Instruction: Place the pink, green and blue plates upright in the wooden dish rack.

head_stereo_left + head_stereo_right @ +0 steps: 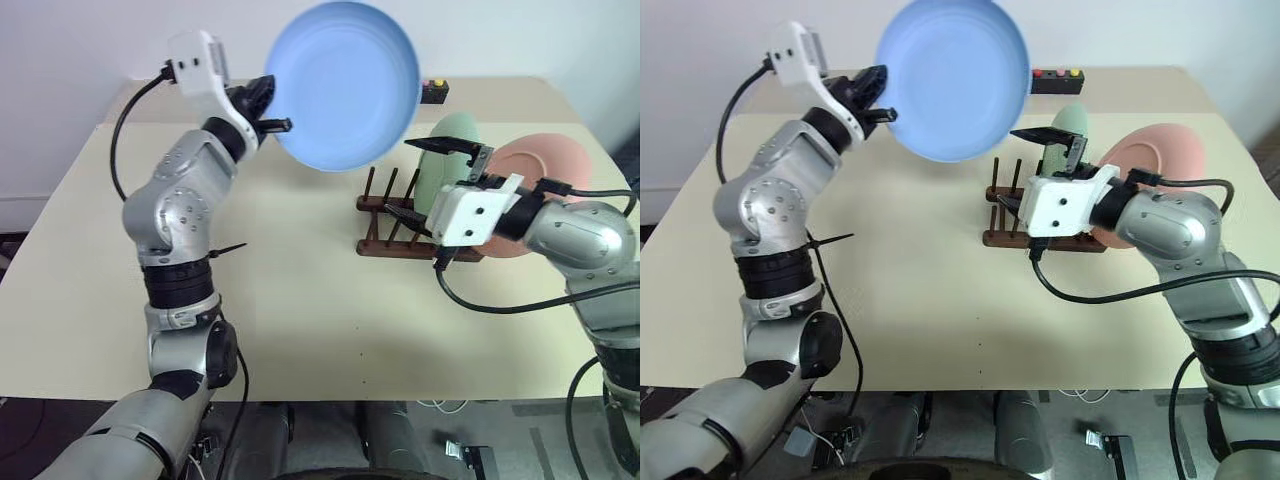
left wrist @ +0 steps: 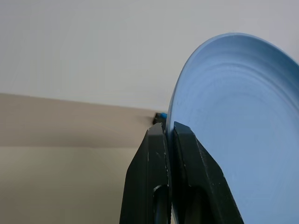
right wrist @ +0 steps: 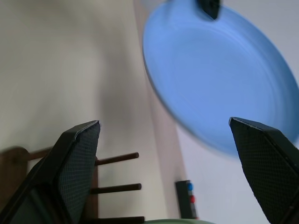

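Blue plate (image 1: 345, 85), last unracked, I hold aloft by its rim in my clenched left pincer (image 1: 272, 108) while right pincer (image 1: 445, 185) gapes before the rack (image 1: 385, 222); next, handover or slotting.

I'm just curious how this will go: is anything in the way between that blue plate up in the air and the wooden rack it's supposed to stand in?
Yes. The right gripper hangs open just above the rack, below the blue plate that the left gripper holds. The green plate and pink plate stand in the rack's right-hand slots; pegs nearer the blue plate look free.
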{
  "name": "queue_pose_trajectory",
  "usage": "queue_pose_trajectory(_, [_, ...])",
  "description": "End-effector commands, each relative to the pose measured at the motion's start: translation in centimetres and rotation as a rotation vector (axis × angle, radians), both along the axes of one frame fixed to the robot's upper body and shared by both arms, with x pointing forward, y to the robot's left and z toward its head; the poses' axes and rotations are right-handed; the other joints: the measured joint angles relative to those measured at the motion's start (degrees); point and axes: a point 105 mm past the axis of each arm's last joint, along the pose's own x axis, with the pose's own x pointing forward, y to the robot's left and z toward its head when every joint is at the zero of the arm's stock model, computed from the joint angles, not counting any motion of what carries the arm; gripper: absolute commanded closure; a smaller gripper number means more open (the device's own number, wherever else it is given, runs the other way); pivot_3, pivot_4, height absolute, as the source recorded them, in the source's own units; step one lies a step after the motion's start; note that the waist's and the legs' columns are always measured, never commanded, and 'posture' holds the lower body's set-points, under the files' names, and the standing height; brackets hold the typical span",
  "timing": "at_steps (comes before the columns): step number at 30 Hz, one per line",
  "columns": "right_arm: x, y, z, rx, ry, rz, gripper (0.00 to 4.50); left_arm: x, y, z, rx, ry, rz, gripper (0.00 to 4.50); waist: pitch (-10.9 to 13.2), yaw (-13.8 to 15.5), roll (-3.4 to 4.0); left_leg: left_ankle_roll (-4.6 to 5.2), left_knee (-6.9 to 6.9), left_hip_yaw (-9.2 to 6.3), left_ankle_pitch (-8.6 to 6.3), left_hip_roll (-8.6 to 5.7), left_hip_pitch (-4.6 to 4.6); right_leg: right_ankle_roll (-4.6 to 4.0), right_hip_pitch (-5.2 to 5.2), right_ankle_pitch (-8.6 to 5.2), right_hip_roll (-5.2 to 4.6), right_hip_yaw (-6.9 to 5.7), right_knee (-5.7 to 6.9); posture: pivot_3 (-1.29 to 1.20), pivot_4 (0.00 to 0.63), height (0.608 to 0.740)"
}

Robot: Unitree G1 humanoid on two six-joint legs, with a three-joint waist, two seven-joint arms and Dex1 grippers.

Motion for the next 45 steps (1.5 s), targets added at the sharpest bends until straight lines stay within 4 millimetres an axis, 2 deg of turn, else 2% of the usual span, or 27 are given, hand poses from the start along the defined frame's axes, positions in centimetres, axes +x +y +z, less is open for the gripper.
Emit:
queue_pose_trajectory(1, [0.2, 1.0, 0.8, -0.029, -0.108, 0.011, 0.0, -1.6, -2.0, 2.1, 0.07, -0.103, -0.015, 4.46, 0.0, -0.2, 0.01, 0.0, 0.0, 0.01, 0.0, 0.0, 0.01, 0.0, 0.0, 0.0, 0.0, 0.01, 0.0, 0.0, 0.15, 0.74])
queue_pose_trajectory(5, [1.0, 1.7, 0.1, -0.07, -0.141, 0.005, 0.0, -1.7, -3.0, 1.6, 0.066, -0.073, -0.035, 4.46, 0.0, -0.2, 0.01, -0.01, 0.0, 0.01, 0.01, 0.0, 0.02, -0.01, 0.0, 0.0, 0.01, 0.01, 0.01, 0.0, 0.15, 0.74])
queue_pose_trajectory(8, [1.4, 2.1, -0.3, -0.099, -0.156, 0.005, 0.82, -2.2, -3.6, 1.7, 0.064, -0.079, -0.068, 4.5, 0.0, -0.2, 0.01, -0.01, 0.0, 0.01, 0.01, 0.0, 0.02, -0.01, 0.0, 0.0, 0.01, 0.01, 0.01, 0.0, 0.15, 0.74])
queue_pose_trajectory(12, [1.3, 2.2, -0.3, -0.098, -0.167, 0.011, 2.71, -2.0, -3.2, 1.2, 0.062, -0.055, -0.057, 4.5, 0.0, -0.1, 0.01, -0.1, -0.01, 0.01, 0.06, 0.0, 0.02, -0.01, 0.0, 0.0, 0.01, 0.01, 0.0, 0.0, 0.15, 0.74])
queue_pose_trajectory(15, [1.3, 2.2, -0.3, -0.105, -0.172, 0.015, 4.33, -1.9, -3.0, 1.1, 0.056, -0.049, -0.054, 4.5, 0.0, -0.1, 0.01, -0.09, 0.0, 0.01, 0.05, 0.0, 0.02, -0.01, 0.0, 0.01, 0.01, 0.01, 0.01, 0.0, 0.15, 0.74])
queue_pose_trajectory(22, [1.0, 2.3, -0.4, -0.106, -0.179, 0.025, 4.43, -1.9, -2.7, 1.3, 0.01, -0.054, -0.068, 4.5, 0.0, -0.1, 0.01, -0.09, 0.0, 0.01, 0.05, -0.01, 0.02, -0.01, 0.0, 0.01, 0.01, 0.01, 0.01, 0.0, 0.15, 0.74])
queue_pose_trajectory(23, [1.0, 2.3, -0.4, -0.105, -0.179, 0.025, 4.43, -2.1, -2.1, 2.0, -0.043, -0.083, -0.08, 4.5, 0.0, -0.1, 0.01, -0.09, 0.0, 0.01, 0.06, -0.01, 0.02, -0.01, 0.0, 0.01, 0.01, 0.01, 0.01, 0.0, 0.15, 0.74])
queue_pose_trajectory(24, [1.0, 2.3, -0.4, -0.105, -0.181, 0.026, 4.5, -2.4, -1.4, 2.8, -0.095, -0.124, -0.099, 3.84, 0.0, -0.1, 0.01, -0.09, 0.0, 0.01, 0.05, -0.01, 0.02, -0.01, 0.0, 0.01, 0.01, 0.01, 0.01, 0.0, 0.15, 0.74])
queue_pose_trajectory(26, [0.9, 2.3, -0.1, -0.097, -0.193, 0.028, 4.5, -3.2, -0.1, 4.0, -0.175, -0.201, -0.133, 3.07, 0.0, -0.3, 0.01, -0.11, -0.01, 0.01, 0.06, -0.01, 0.02, -0.01, -0.01, 0.01, 0.01, 0.01, 0.01, 0.0, 0.15, 0.74])
queue_pose_trajectory(29, [1.0, 2.2, 0.6, -0.079, -0.225, 0.023, 4.5, -3.0, 2.3, 4.1, -0.196, -0.231, -0.081, 1.58, 0.0, -0.3, 0.01, -0.19, -0.03, 0.01, 0.11, 0.0, 0.03, -0.02, -0.02, 0.01, 0.01, 0.02, 0.01, 0.0, 0.15, 0.74])
queue_pose_trajectory(32, [1.0, 2.3, 1.2, -0.067, -0.247, 0.036, 4.5, -2.0, 5.9, 3.5, -0.209, -0.23, 0.034, 0.13, 0.0, -0.3, 0.01, -0.17, -0.01, 0.02, 0.1, 0.0, 0.03, -0.01, -0.01, 0.01, 0.01, 0.02, 0.01, 0.0, 0.15, 0.74])
queue_pose_trajectory(33, [0.8, 2.4, 1.4, -0.064, -0.257, 0.047, 4.5, -1.8, 7.2, 3.3, -0.208, -0.23, 0.071, 0.13, 0.0, -0.3, 0.02, -0.16, -0.01, 0.01, 0.09, 0.0, 0.03, -0.02, -0.01, 0.01, 0.01, 0.02, 0.02, 0.0, 0.15, 0.74])
queue_pose_trajectory(36, [0.3, 2.9, 2.6, -0.028, -0.292, 0.096, 4.5, -0.8, 10.1, 1.0, -0.122, -0.179, 0.178, 0.13, 0.0, -0.3, 0.02, -0.16, -0.02, 0.01, 0.09, 0.0, 0.03, -0.02, -0.01, 0.01, 0.01, 0.02, 0.02, 0.0, 0.15, 0.74])
queue_pose_trajectory(38, [-0.3, 3.3, 3.8, 0.044, -0.301, 0.138, 4.5, -0.4, 10.4, -1.0, -0.023, -0.14, 0.2, 0.13, 0.0, -0.4, 0.02, -0.14, -0.04, 0.01, 0.08, 0.0, 0.03, -0.03, -0.02, 0.01, 0.01, 0.02, 0.02, 0.0, 0.15, 0.74])
queue_pose_trajectory(41, [-1.1, 3.8, 5.8, 0.217, -0.262, 0.198, 4.5, 0.1, 9.5, -4.6, 0.15, -0.056, 0.187, 0.13, 0.0, -0.2, 0.01, -0.07, -0.04, 0.01, 0.04, 0.0, 0.03, -0.04, -0.01, 0.02, 0.01, 0.02, 0.02, 0.0, 0.15, 0.74])
queue_pose_trajectory(43, [-1.7, 4.0, 7.3, 0.408, -0.174, 0.259, 4.5, -0.3, 7.8, -7.9, 0.307, -0.021, 0.116, 0.13, 0.0, 0.0, 0.01, -0.04, 0.0, -0.01, 0.02, 0.0, 0.03, -0.05, 0.0, 0.04, 0.01, 0.01, 0.04, 0.0, 0.15, 0.74])
queue_pose_trajectory(45, [-2.2, 4.2, 8.2, 0.555, -0.075, 0.311, 4.5, -1.0, 6.4, -9.8, 0.366, -0.009, 0.038, 0.13, 0.0, -0.1, 0.02, -0.03, -0.03, -0.01, 0.02, 0.0, 0.03, -0.07, 0.01, 0.05, 0.0, 0.02, 0.04, 0.0, 0.15, 0.74])
